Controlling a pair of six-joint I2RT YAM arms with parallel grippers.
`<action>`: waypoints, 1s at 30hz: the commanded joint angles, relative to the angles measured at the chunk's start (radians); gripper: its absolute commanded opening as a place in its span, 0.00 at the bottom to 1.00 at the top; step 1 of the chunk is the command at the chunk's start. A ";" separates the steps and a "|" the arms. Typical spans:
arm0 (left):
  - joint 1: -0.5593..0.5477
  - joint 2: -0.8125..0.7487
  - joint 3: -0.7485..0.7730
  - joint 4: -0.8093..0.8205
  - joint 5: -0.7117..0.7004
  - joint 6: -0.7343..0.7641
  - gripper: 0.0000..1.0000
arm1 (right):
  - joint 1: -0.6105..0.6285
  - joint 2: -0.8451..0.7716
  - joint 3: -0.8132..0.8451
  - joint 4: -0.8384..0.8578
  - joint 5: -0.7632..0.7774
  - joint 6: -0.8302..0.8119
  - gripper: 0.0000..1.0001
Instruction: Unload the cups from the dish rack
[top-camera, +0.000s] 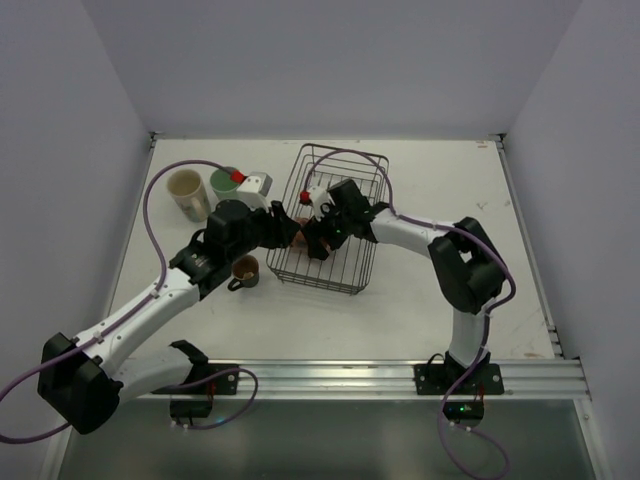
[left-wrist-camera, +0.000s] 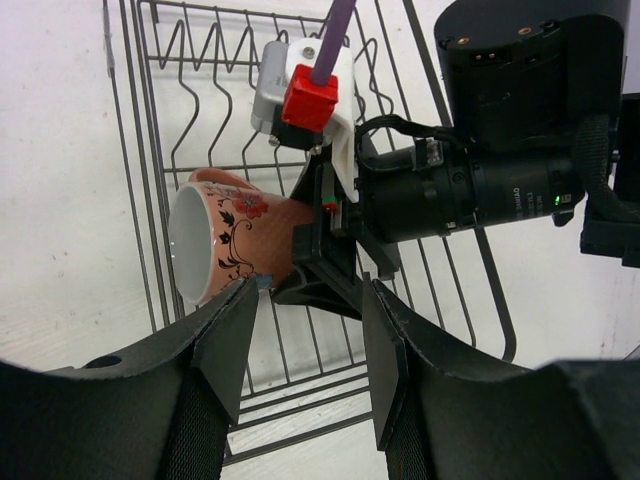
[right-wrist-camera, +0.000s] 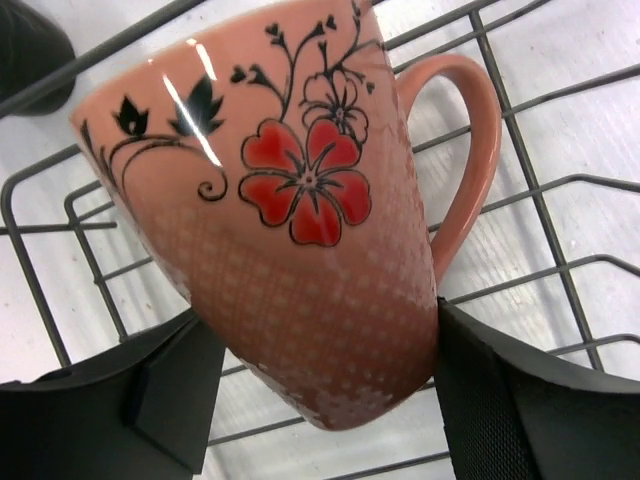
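from above, the dish rack is sitting in the middle of the table, slightly toward the top of the frame. my left pincer is reaching in from the lower left and my right pincer from the right; they are meeting at the rack's left side. the cream tumbler and mint-green tumbler are standing side by side in the upper left, outside the rack. the black mug with its brown inside is standing just left of the rack's lower left corner.

from my left wrist, the salmon-pink mug is lying on its side on the rack wires at centre left, its white mouth facing the left edge of the frame. my right pincer is closing on the mug's bottom end. my left pincer is hovering open and holding nothing, its fingers spread along the bottom of the frame, one tip just beside the mug's rim.

from my right wrist, the mug is filling the centre, red flower facing up, handle pointing to the upper right. my right pincer is closing on it, one finger beside its lower left side and the other beside its lower right, just below the handle. the rack wires are running beneath it.
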 joint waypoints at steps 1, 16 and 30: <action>-0.006 -0.013 -0.005 0.014 -0.033 0.009 0.52 | 0.001 -0.075 -0.020 0.070 -0.014 0.006 0.50; -0.006 0.051 0.009 0.074 0.061 -0.013 0.52 | -0.005 -0.301 -0.177 0.125 0.016 0.073 0.32; -0.006 -0.004 -0.028 0.063 0.032 -0.013 0.52 | -0.028 -0.163 -0.027 0.018 0.091 -0.023 0.99</action>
